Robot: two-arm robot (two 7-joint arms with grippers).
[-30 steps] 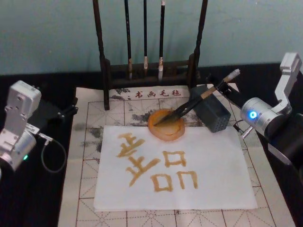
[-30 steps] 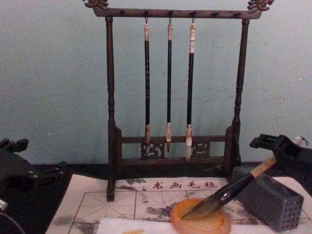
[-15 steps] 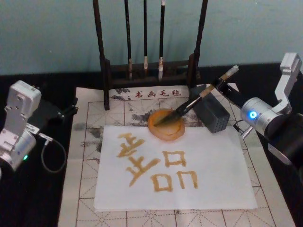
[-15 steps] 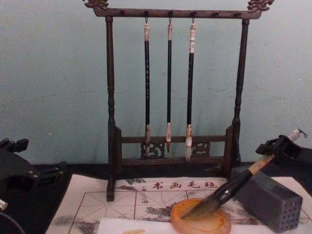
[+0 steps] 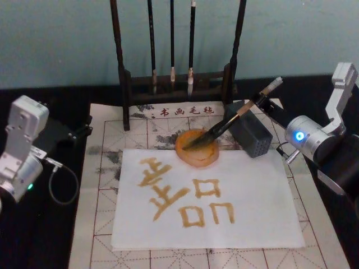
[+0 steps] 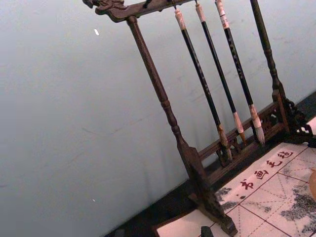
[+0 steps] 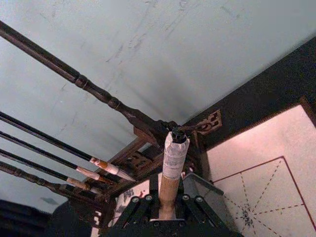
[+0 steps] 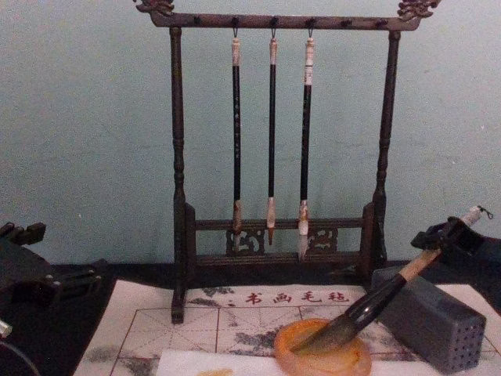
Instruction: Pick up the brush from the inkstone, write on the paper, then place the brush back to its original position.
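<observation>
Right gripper (image 5: 259,101), upper right, clamped on tan wooden-handled, dark-tufted brush (image 5: 224,124), its tip resting in round orange-amber inkstone (image 5: 192,162) at centre, having just closed on it to lift it out; left gripper (image 5: 72,133) parked at left.

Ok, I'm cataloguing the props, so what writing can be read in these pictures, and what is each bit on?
"书画毛毡": red print on the felt mat's far edge, before the brush rack.
Amber brushed characters on the paper: one resembles "品"; the other I cannot read.
The brush, inkstone and grey block: no writing to be seen.
</observation>
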